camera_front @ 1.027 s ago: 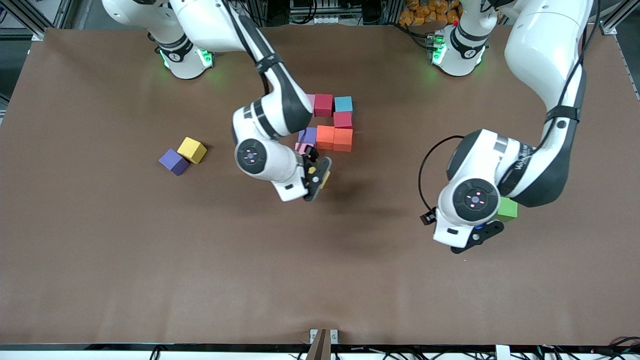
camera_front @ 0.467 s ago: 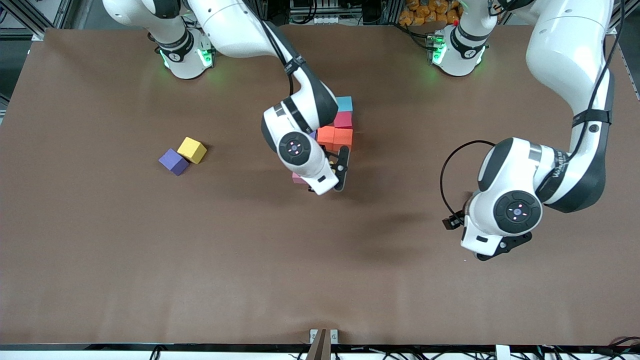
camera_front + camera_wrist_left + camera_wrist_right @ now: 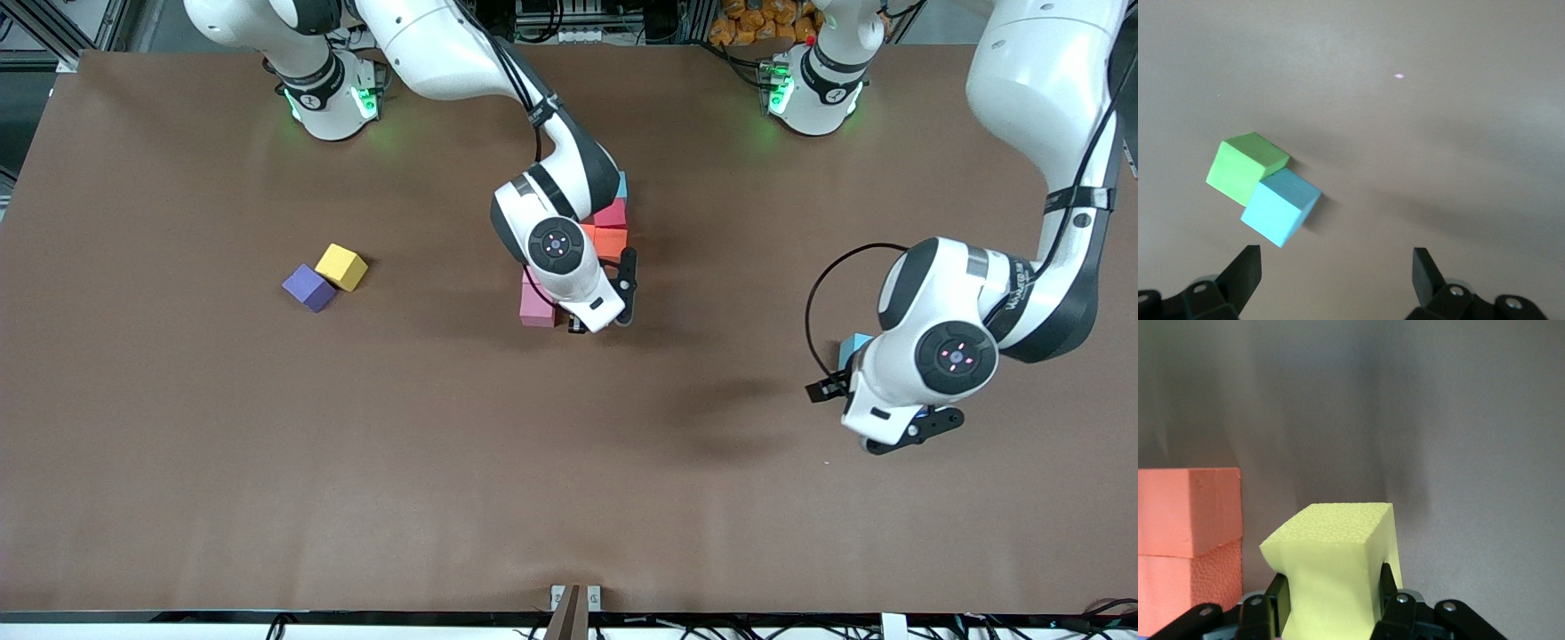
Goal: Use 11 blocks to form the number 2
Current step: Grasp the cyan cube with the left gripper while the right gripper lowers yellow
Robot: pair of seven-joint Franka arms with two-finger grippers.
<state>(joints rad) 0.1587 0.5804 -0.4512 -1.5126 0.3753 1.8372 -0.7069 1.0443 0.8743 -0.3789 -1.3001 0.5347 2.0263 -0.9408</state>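
My right gripper [image 3: 612, 309] hangs low at the front-camera edge of the block cluster, shut on a yellow block [image 3: 1338, 580] that its fingers squeeze in at the sides. Two orange blocks [image 3: 1188, 540] stand close beside the held block. In the cluster I see a pink block [image 3: 537, 307], an orange block [image 3: 612, 242], a red one [image 3: 612, 213] and a sliver of light blue [image 3: 621, 185]; the arm hides the others. My left gripper [image 3: 1337, 273] is open over bare table near a loose light blue block [image 3: 1281, 207].
A green cube [image 3: 1241, 167] touches the loose light blue block [image 3: 855, 348] toward the left arm's end. A purple block [image 3: 308, 287] and another yellow block [image 3: 341, 266] lie together toward the right arm's end. The brown table [image 3: 444, 462] is wide.
The right arm carried the yellow block toward the left arm's end, up against the cluster by the orange blocks. The left arm drifted toward its own end, covering the green cube and uncovering the light blue one.
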